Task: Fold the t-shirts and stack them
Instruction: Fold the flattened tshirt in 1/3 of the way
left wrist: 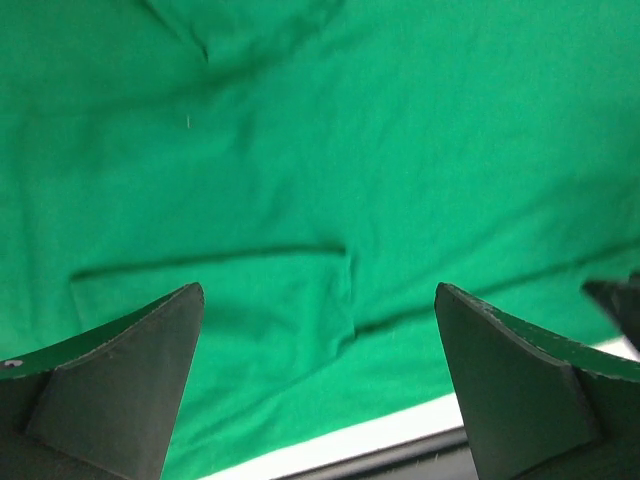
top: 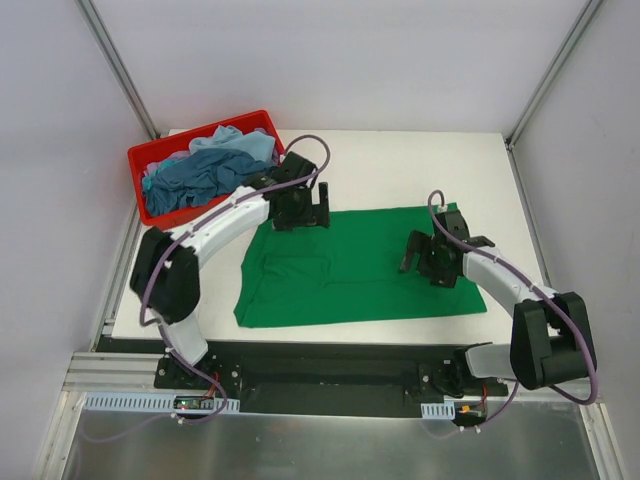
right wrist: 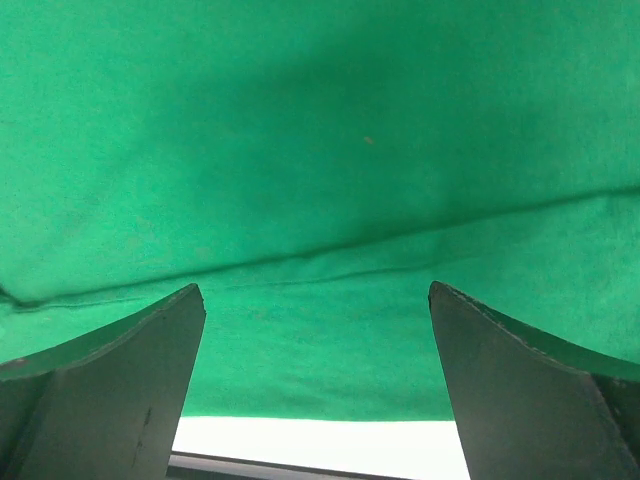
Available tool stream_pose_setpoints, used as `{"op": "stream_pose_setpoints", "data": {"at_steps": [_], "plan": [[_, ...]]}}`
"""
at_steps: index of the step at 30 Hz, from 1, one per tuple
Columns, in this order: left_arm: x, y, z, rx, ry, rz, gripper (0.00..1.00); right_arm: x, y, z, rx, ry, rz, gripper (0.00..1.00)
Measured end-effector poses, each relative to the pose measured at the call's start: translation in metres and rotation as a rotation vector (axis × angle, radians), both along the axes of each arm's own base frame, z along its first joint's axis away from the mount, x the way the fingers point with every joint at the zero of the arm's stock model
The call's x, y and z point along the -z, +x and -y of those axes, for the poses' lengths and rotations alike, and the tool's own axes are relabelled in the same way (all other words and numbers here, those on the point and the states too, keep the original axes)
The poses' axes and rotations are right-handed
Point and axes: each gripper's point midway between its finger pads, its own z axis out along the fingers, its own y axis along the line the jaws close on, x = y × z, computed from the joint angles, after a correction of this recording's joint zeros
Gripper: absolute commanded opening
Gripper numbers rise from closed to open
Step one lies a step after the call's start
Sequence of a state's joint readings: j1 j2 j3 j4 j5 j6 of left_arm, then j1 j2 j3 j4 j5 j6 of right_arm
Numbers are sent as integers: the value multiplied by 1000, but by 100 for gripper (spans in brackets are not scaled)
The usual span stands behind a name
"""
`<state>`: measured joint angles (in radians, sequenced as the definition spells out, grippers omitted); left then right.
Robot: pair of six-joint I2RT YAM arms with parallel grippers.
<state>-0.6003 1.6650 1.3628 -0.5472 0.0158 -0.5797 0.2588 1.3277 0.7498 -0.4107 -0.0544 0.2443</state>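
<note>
A bright green t-shirt point(top: 350, 265) lies spread flat on the white table, one sleeve folded in at its left. It fills the left wrist view point(left wrist: 330, 180) and the right wrist view point(right wrist: 320, 170). My left gripper point(top: 318, 206) hovers open and empty over the shirt's far left edge. My right gripper point(top: 414, 252) hovers open and empty over the shirt's right part. A dark teal-blue t-shirt point(top: 195, 178) and a pale blue t-shirt point(top: 235, 143) lie crumpled in the red bin point(top: 152, 156).
The red bin stands at the table's back left corner. The white table point(top: 400, 165) ends in a dark front rail near the arm bases. Grey walls and metal posts enclose the back and sides.
</note>
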Motion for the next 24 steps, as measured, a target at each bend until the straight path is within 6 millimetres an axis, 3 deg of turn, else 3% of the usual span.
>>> {"op": "stream_pose_setpoints", "data": {"at_steps": [4,8,17,24], "plan": [[14,44,10,-41,63,0,99,20,-17,20,78,3,-77,96],[17,78,10,-74,125,30,99,21,-12,39,187,50,-81,96],[21,134,3,-132,209,90,95,20,-7,69,315,95,-96,96],[54,162,4,-145,258,80,86,22,-16,94,381,56,-128,96]]}}
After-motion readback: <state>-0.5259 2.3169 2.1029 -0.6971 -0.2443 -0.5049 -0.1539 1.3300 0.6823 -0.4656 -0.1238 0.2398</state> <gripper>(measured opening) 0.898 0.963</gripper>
